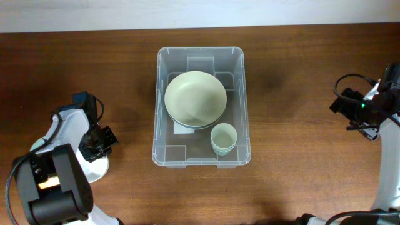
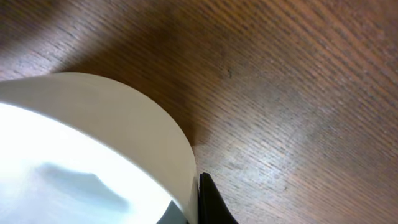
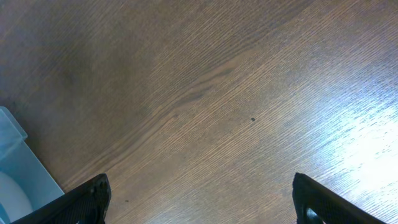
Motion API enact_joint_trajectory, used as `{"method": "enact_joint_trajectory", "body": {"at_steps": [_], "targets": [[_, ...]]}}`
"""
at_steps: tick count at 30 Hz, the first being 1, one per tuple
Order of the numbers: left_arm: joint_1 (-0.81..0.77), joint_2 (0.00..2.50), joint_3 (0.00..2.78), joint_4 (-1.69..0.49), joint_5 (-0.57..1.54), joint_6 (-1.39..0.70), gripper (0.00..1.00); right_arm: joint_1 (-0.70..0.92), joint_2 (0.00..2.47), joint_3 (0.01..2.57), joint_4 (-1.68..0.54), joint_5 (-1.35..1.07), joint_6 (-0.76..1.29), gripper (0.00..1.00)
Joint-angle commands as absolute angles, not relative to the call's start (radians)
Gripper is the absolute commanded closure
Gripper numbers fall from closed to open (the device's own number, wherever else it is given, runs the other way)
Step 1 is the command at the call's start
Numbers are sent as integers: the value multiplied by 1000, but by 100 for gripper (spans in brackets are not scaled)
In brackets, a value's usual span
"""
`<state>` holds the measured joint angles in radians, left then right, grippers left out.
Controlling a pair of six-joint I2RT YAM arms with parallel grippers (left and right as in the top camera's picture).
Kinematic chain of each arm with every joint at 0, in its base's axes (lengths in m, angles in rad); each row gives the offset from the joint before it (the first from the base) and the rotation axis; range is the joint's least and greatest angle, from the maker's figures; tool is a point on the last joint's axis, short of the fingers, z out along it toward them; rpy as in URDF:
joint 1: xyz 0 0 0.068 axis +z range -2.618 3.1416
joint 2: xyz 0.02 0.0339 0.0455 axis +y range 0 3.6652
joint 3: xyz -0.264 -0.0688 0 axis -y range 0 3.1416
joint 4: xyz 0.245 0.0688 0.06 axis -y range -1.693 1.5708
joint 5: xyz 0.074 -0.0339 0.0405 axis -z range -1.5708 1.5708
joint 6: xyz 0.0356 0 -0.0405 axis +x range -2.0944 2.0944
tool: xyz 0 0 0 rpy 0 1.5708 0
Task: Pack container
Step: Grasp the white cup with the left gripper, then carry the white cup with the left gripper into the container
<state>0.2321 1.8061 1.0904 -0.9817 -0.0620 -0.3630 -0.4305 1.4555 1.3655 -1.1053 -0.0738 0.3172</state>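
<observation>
Right end effector (image 3: 199,208) hung empty, fingers (image 3: 87,199) spread wide over bare desk (image 3: 236,93), well right of the container (image 1: 245,106); the left end effector (image 1: 101,139) sat low beside a white rounded surface (image 2: 93,137), its fingers together. The container stood mid-desk, holding a large pale green bowl (image 1: 195,99) with a small bowl (image 1: 224,137) just beside it. With dishes still loose in view on the desk, packing looked unfinished.

overhead: even, sharp | left wrist: white surface (image 2: 74,162) overexposed | right wrist: table (image 3: 357,140) glare
</observation>
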Motion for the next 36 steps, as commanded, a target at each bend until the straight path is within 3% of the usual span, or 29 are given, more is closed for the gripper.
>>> {"method": "enact_joint_trajectory", "body": {"at_steps": [1, 7, 14, 15, 23, 36], "targets": [[214, 1791, 1154, -1042, -47, -365, 99, -432, 1431, 1384, -1108, -82, 319, 11], [72, 1659, 1429, -1214, -47, -366, 99, -432, 1431, 1384, -1108, -82, 319, 11], [-232, 1570, 1761, -1345, -48, -398, 99, -432, 1431, 1384, -1108, -82, 319, 11], [-336, 1570, 1782, -1348, -48, -436, 99, -432, 1431, 1384, -1108, -82, 319, 11], [-627, 1639, 1780, -1364, -48, -508, 99, -432, 1431, 1384, -1111, -83, 319, 11], [-693, 1800, 1571, -1296, 23, -550, 99, -432, 1431, 1384, -1112, -83, 319, 11]]}}
